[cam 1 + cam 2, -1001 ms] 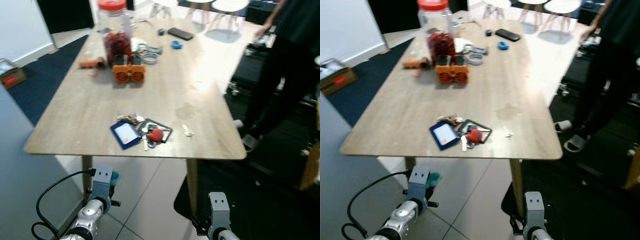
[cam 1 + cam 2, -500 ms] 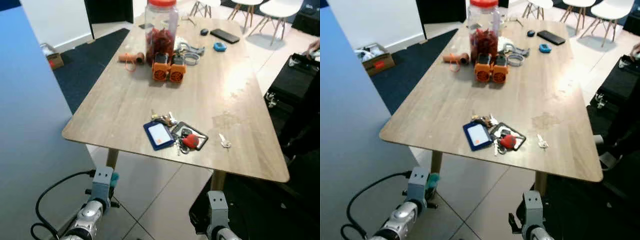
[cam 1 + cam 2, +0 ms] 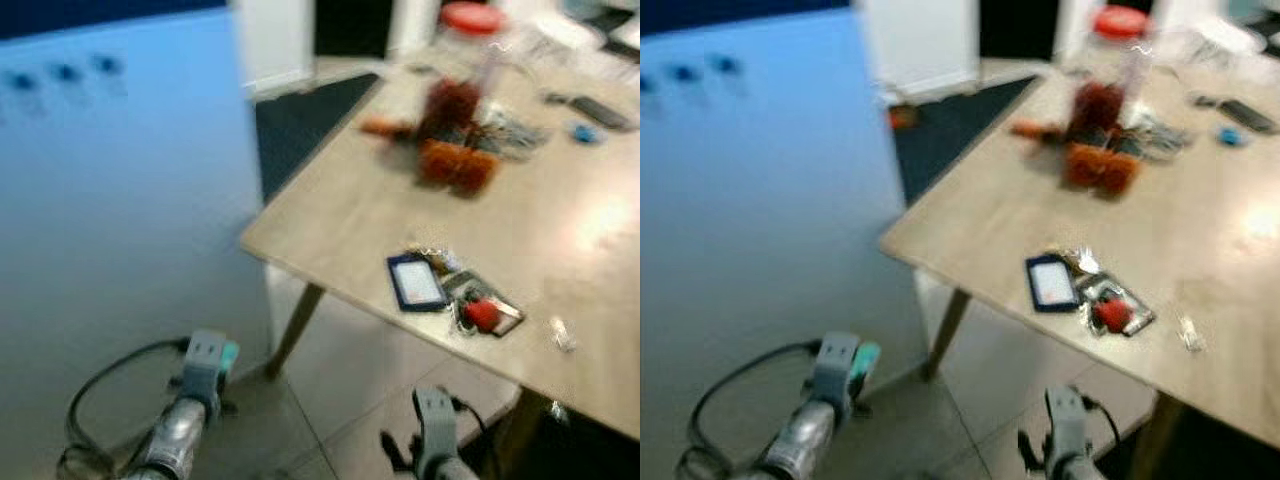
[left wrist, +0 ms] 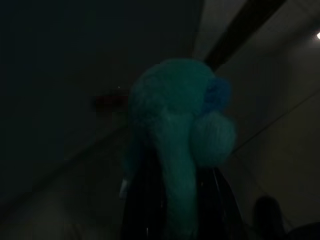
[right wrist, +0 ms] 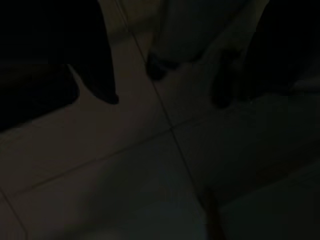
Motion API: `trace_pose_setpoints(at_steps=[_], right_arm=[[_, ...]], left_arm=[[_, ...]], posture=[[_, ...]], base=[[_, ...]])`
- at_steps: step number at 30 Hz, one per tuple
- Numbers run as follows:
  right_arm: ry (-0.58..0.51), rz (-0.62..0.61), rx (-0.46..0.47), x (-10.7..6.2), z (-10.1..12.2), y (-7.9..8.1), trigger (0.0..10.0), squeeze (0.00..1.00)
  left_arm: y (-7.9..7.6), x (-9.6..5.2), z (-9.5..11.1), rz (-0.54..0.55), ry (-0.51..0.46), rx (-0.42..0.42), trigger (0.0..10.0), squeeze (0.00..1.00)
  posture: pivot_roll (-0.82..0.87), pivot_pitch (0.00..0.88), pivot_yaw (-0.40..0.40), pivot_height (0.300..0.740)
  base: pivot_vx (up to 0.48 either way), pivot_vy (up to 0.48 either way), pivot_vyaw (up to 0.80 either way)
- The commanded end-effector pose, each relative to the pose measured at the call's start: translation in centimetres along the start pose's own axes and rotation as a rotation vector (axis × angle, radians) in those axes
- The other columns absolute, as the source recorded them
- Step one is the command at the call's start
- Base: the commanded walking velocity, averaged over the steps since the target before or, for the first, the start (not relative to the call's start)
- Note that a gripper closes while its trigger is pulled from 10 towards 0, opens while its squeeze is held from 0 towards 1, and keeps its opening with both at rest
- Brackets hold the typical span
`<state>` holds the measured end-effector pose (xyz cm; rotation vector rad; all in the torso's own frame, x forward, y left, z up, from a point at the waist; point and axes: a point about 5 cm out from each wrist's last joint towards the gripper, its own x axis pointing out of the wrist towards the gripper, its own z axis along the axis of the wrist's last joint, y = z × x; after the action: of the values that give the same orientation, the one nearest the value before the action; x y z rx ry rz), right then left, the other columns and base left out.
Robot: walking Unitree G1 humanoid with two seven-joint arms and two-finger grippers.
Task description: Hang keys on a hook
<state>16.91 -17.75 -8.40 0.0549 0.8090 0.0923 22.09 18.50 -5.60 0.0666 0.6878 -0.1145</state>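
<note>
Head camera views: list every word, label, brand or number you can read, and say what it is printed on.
No text can be read; both views are motion-blurred.
Blue card holder on the table: pale insert, any print too blurred.
Red-lidded jar: no label legible.
Blue panel: dark dots, no lettering.

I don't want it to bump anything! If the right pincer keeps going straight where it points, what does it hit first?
Probably the tiled floor. The right pincer hangs open, pointing down at it, though that view is very dark.
</note>
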Motion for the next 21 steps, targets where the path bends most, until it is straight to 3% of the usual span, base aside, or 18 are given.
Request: trace_pose_setpoints(at_steps=[1, 21], right_arm=[[-0.002, 0.005, 0.001, 0.1, 0.1, 0.2, 10.0, 0.0], [-0.009, -0.003, -0.002, 0.1, 0.3, -0.2, 10.0, 0.0]], left_arm=[[0.0, 0.1, 0.2, 0.001, -0.007, 0.004, 10.0, 0.0], [-0.4, 0.4, 1.5, -0.021, -0.062, 0.058, 10.0, 0.0]], posture=[[0.06, 0.028, -0.038, 0.74], [0.06, 0.0, -0.042, 0.74]], base=[[0.0, 0.0, 0.8], [0.0, 0.0, 0.8]])
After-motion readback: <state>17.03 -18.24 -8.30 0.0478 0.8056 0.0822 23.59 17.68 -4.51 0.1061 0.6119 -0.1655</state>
